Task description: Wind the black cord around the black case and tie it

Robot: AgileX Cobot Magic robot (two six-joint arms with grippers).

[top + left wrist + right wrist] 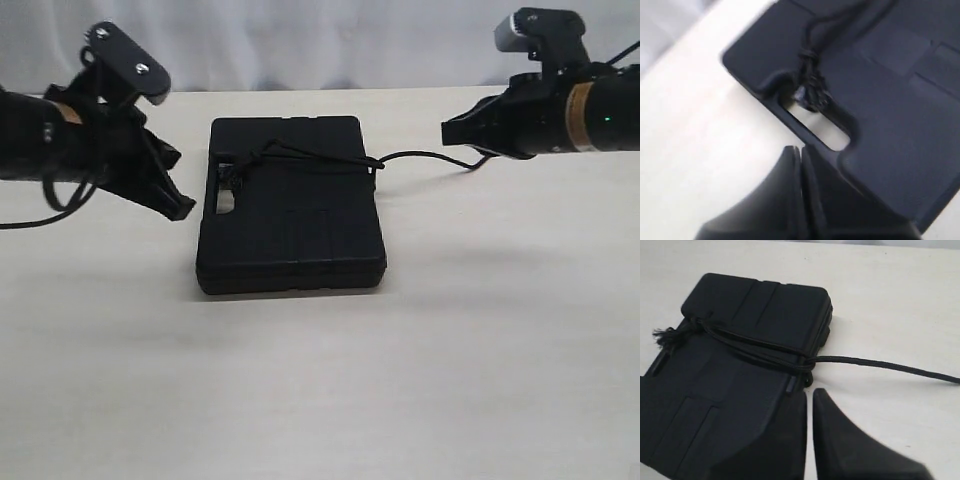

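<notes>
Exterior view: flat, matte black plastic case [290,215] lies midway along the table's [320,380] far edge. The thin black cord [300,155] crosses it and is knotted at the handle cut-out. Left hand [183,207] and right hand [447,128] are closed, empty and clear of the case, so the tie is probably complete.

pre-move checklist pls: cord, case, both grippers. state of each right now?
1. Black cord over the black case: ok, strands cross the lid from side to side.
2. Knot by the handle cut-out: ok, it is there; how tight, cannot tell.
3. Cord runs under the case: cannot tell, underside hidden.
4. Left gripper: ok, shut, empty, beside the case's handle side.
5. Right gripper: ok, shut, empty.
6. Free tail: not ok if more tying is needed; it lies loose on the table, in neither gripper.
</notes>
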